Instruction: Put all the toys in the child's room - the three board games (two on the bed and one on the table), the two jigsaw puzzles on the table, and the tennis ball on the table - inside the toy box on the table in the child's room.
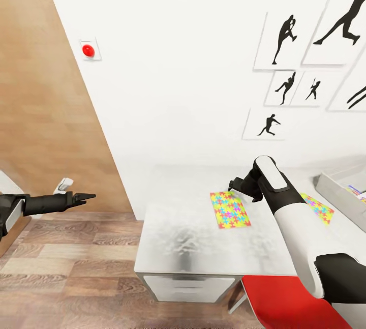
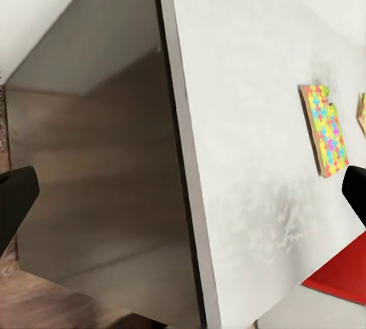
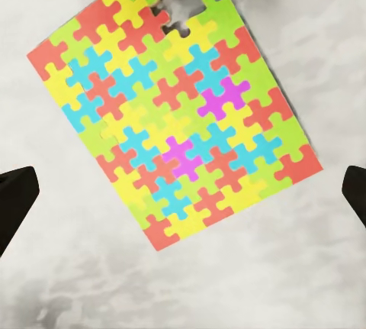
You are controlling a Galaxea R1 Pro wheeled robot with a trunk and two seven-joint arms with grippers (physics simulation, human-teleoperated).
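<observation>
Below, a multicoloured jigsaw puzzle (image 3: 174,108) flat under the wide-spread right claw (image 3: 183,199)

Two jigsaw puzzles (image 1: 230,209) on table (image 1: 178,237)

Our right tool (image 1: 235,184) hangs just over a jigsaw puzzle (image 1: 230,209) lying flat on the pale surface (image 1: 183,237). Our left tool (image 1: 86,197) reaches out over the wood floor (image 1: 71,273), well apart from it. A second jigsaw puzzle (image 1: 319,208) lies near the toy box (image 1: 338,186).

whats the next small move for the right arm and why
Probably lower the right gripper straight down onto the jigsaw puzzle: its fingers are spread wide, the puzzle lies flat on the table right below them, untouched, and the toy box sits close by.
</observation>
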